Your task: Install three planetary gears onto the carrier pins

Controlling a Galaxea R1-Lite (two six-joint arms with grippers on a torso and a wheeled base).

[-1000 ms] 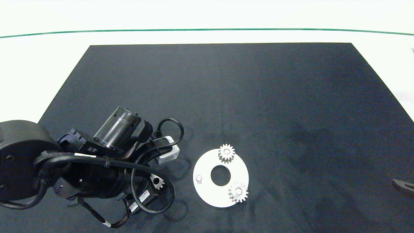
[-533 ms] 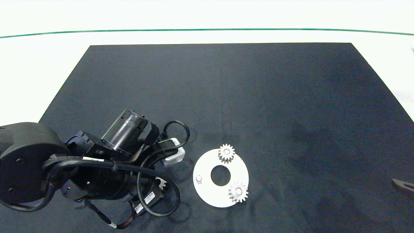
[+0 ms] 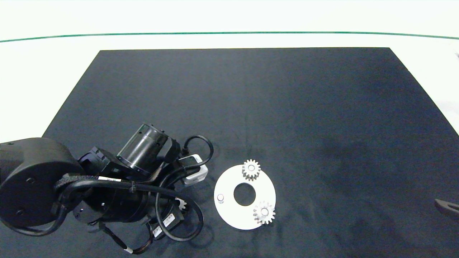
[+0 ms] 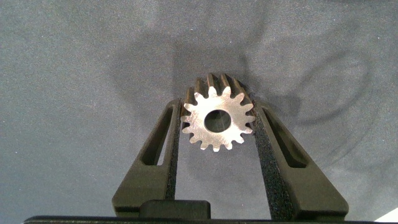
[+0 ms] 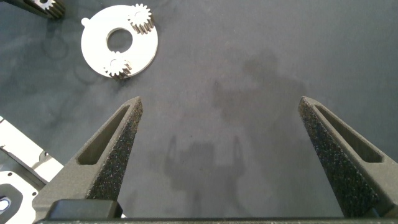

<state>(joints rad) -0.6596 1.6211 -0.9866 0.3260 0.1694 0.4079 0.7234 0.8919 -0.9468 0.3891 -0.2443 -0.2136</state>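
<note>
A: Black mat (image 3: pixel 251 107) across the white table (image 3: pixel 36 71), seen from above. Left arm (image 3: pixel 107 193) bulky at the near left corner, hiding nearly all of its load — just a sliver of teeth peeking out beside the cables.

B: Wrist camera fills that in: left gripper (image 4: pixel 217 121) clamped on the third gear (image 4: pixel 217 121), one finger (image 4: pixel 163 140) pressed to each side, bore facing the lens, still on the cloth.

A: White disc (image 3: pixel 229 215) right of the arm. Two seated gears, far one (image 3: pixel 251 169) and near one (image 3: pixel 264 212). One bare pin (image 3: pixel 220 197) on the arm's side.

B: Right gripper (image 5: pixel 219 118) spread wide, holding nothing, well off to the right; only a tip (image 3: pixel 446 206) visible overhead.

A: Compared with a second ago: left arm shifted closer to the disc. Disc and seated gears unmoved.
</note>
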